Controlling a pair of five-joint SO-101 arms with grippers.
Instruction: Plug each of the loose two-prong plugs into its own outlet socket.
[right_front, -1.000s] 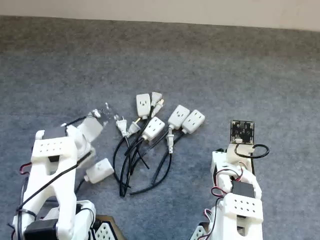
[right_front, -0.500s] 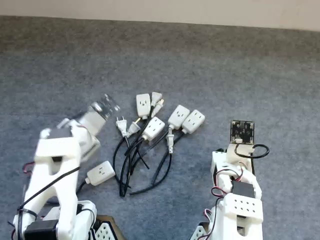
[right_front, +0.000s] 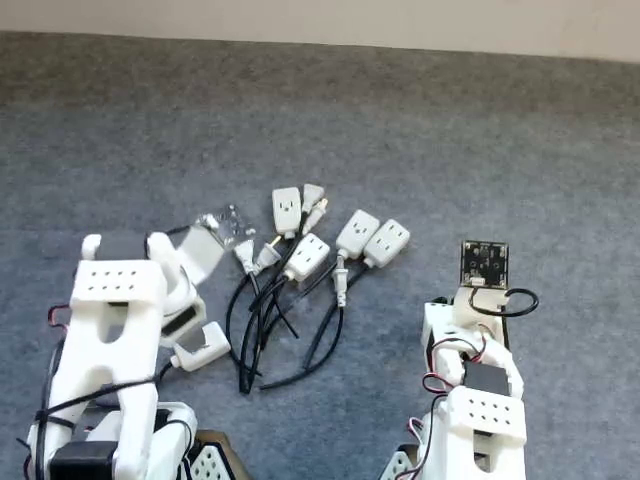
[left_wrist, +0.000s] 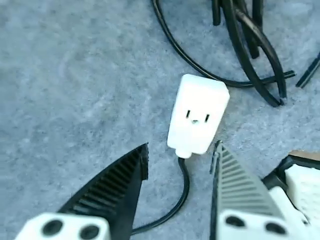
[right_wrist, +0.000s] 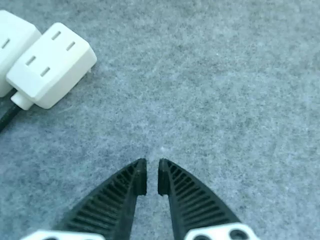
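Arm on the left (right_front: 115, 300) leans forward over the grey carpet (right_front: 450, 130), its bulk covering part of a lone socket (right_front: 203, 345). At its wrist the left gripper (left_wrist: 181, 147) points down with jaws part open, and the lone socket's cord end lies between the tips. A blurred part beside this arm is hard to make out. In the middle, four more sockets (right_front: 307, 257) and loose plugs (right_front: 243, 250) lie clustered, with black cords (right_front: 262, 320) tangled toward the near edge. The right arm (right_front: 480, 390) sits folded low. The right gripper (right_wrist: 151, 177) hangs over bare carpet, jaws nearly closed and empty. Two of the sockets (right_wrist: 50, 65) lie near it, one cut off at the edge.
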